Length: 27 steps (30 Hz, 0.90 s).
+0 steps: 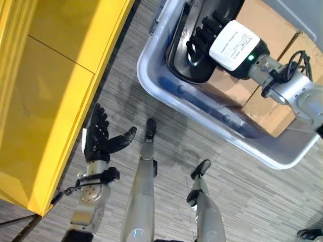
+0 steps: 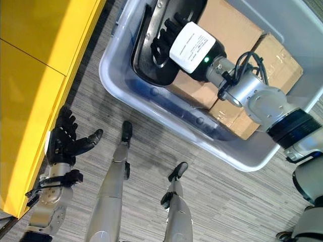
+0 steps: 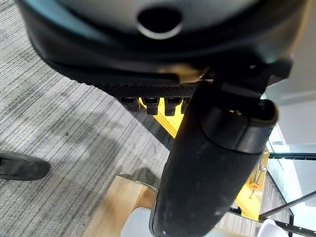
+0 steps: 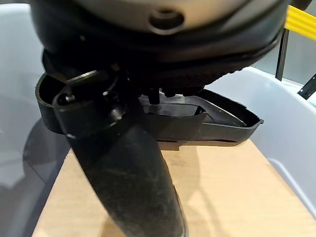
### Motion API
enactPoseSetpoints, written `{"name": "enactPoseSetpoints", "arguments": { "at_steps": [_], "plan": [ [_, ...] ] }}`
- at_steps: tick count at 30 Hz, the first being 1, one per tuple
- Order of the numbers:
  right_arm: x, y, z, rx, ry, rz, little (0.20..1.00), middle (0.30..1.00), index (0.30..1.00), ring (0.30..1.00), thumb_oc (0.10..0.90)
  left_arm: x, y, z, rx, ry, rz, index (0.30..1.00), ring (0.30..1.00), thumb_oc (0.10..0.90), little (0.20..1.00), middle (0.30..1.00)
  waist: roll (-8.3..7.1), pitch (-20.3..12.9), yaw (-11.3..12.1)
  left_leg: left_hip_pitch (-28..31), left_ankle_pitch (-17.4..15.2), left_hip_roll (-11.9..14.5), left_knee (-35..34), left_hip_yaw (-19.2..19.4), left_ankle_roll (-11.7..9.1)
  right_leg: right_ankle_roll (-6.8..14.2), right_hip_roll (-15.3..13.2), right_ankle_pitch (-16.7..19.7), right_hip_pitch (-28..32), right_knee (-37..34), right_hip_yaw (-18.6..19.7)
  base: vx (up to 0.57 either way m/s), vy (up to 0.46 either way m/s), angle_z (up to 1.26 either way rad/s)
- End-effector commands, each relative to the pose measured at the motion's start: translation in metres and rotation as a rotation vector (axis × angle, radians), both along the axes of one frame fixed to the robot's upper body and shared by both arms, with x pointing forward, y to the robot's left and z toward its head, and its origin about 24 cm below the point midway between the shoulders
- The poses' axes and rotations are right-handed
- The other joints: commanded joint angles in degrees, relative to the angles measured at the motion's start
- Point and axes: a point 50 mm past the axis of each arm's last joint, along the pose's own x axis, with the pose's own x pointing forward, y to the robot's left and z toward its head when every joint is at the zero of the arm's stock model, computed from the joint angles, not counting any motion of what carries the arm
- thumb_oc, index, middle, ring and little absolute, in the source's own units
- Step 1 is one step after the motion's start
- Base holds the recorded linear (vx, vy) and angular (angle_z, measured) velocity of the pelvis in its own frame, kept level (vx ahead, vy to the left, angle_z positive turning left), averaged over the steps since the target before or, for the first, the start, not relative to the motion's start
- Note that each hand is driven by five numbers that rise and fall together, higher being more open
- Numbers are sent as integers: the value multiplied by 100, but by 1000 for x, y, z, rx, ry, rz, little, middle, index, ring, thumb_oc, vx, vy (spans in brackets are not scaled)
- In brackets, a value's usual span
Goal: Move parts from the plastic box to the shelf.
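A black moulded plastic part (image 1: pixel 177 56) leans inside the grey plastic box (image 1: pixel 202 118), against a cardboard carton (image 1: pixel 262 27). My right hand (image 1: pixel 203 36) reaches into the box, its fingers lying on the hollow inside of the part and only slightly bent. In the right wrist view the thumb (image 4: pixel 123 168) sticks out straight above the carton, clear of the part's rim (image 4: pixel 227 126). My left hand (image 1: pixel 98 136) hangs open over the floor beside the yellow shelf (image 1: pixel 50 75), with its fingers spread and nothing in it.
Two cardboard cartons (image 2: pixel 267 55) fill the box under and behind the part. The shelf's yellow edge runs along the left of the striped grey floor (image 1: pixel 166 136). A person's dark shoe (image 1: pixel 309 233) stands at the lower right.
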Motion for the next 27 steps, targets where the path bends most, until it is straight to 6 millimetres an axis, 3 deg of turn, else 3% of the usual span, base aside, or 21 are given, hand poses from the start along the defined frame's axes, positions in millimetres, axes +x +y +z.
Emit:
{"name": "enactPoseSetpoints", "arguments": {
  "at_steps": [1,3,4,5,6,10,12,13,14,15,18,27],
  "plan": [
    [4,-15,44,26,-167,-88,1000,1000,1000,1000,900,-15,4,41,22,-223,-1,1000,1000,900,1000,1000,145,6,103,-207,-192,173,183,89,-508,166,-138,521,746,-6,110,0,0,0],
    [10,-20,39,40,-149,-119,1000,1000,1000,1000,900,-15,2,42,14,-232,-6,1000,1000,900,1000,1000,158,6,92,-318,-176,167,174,87,-503,172,-133,513,661,-6,119,48,-27,-1],
    [10,-20,38,39,-147,-119,583,583,583,583,602,-15,2,42,13,-230,-6,1000,1000,900,1000,1000,147,6,89,-236,-306,177,166,24,-571,192,-113,441,732,-6,170,46,-32,1],
    [10,-20,38,40,-148,-119,583,583,583,583,602,-15,2,42,13,-231,-6,1000,1000,900,1000,1000,149,6,88,-254,-276,173,168,32,-556,188,-118,457,717,-6,163,12,-14,3],
    [12,-20,34,35,-128,-130,300,300,300,300,400,-15,2,42,11,-234,-7,1000,1000,900,1000,1000,174,6,78,-370,-175,170,185,78,-510,168,-114,492,631,-6,136,-33,12,3],
    [15,-25,25,31,-85,-146,300,300,300,300,400,-15,4,40,-17,-236,13,1000,1000,900,1000,1000,184,6,38,-312,-284,158,150,-8,-571,188,-70,349,678,-6,197,33,-22,0],
    [15,-25,23,31,-79,-146,300,300,300,300,400,-15,5,40,-22,-236,14,1000,1000,900,1000,1000,192,6,37,-386,-176,155,179,50,-504,166,-83,402,618,-6,144,-22,15,-2],
    [15,-25,21,28,-74,-144,300,300,300,300,400,-15,5,40,-24,-237,16,1000,1000,900,1000,1000,183,6,27,-298,-298,163,161,-14,-567,191,-63,335,684,-6,196,0,0,0],
    [15,-25,21,29,-75,-145,300,300,300,300,400,-15,5,40,-24,-238,15,1000,1000,900,1000,1000,195,6,33,-375,-178,157,173,50,-503,173,-79,402,621,-6,144,44,-24,2],
    [14,-29,19,39,-67,-149,300,300,300,300,400,-14,4,41,-30,-241,11,1000,1000,900,1000,1000,190,6,10,-258,-300,166,143,5,-564,208,-59,340,702,-6,200,-55,47,2],
    [14,-32,12,85,-48,-136,300,300,300,300,400,-13,3,42,-25,-249,10,1000,1000,900,1000,1000,225,6,-30,-253,-154,157,107,94,-487,199,-59,406,654,-6,201,-27,18,2],
    [13,-33,1,152,-40,-113,300,300,300,300,400,-10,5,44,-24,-255,25,1000,1000,900,1000,1000,229,6,-38,-87,-134,176,30,121,-477,196,-52,386,756,-6,230,-6,-4,3]
  ]
}}
